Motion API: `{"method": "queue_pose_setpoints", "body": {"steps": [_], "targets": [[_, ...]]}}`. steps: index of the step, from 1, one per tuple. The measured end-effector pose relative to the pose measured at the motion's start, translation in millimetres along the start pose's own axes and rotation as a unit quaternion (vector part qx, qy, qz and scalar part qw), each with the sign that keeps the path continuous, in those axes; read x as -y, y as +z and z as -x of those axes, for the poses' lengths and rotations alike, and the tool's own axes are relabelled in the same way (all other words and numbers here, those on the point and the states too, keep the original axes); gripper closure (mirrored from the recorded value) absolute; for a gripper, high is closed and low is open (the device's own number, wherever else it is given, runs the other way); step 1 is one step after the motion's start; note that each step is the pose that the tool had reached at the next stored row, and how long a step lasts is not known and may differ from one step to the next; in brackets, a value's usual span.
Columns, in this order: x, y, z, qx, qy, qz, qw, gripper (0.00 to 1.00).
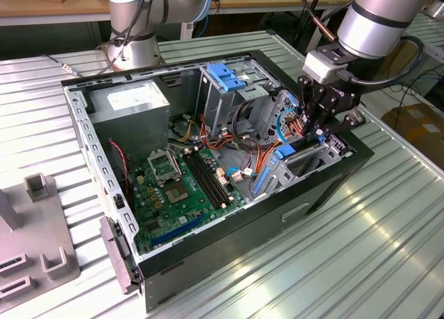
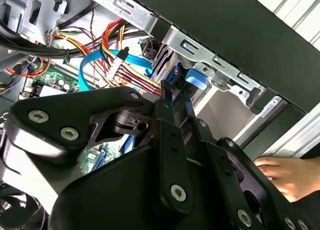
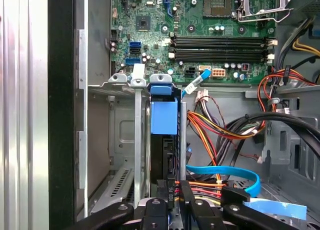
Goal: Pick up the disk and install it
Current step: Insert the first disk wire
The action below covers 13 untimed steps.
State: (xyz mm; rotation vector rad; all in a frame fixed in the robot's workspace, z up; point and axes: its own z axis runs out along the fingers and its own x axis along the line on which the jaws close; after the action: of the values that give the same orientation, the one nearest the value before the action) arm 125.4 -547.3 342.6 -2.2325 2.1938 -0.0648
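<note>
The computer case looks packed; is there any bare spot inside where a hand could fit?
The empty bay between the case wall and the disk is bare. Around the gripper, cables crowd it. The motherboard is densely populated.

There was one open computer case (image 1: 326, 187) on the surface (image 1: 388, 249), holding one green motherboard (image 1: 180, 187), one grey power-supply box (image 1: 132, 100) and one disk (image 3: 164, 155). Two robot arms (image 1: 378, 14) stood over it, one carrying a tool (image 1: 313, 128). One hand (image 2: 290, 175) showed in the second wrist view.
</note>
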Motion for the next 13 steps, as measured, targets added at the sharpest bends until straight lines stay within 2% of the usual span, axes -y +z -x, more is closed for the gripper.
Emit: {"method": "queue_pose_setpoints", "body": {"steps": [4,6,8,13], "targets": [[0.2,-6.0,0.2,0.0001,0.000,-0.0002,1.00000,0.76],[0.2,-6.0,0.2,0.0000,0.000,-0.0002,1.00000,0.77],[0.1,-6.1,0.2,0.0000,0.000,-0.0002,1.00000,0.90],[0.1,-6.1,0.2,-0.0001,0.000,-0.0002,1.00000,0.90]]}}
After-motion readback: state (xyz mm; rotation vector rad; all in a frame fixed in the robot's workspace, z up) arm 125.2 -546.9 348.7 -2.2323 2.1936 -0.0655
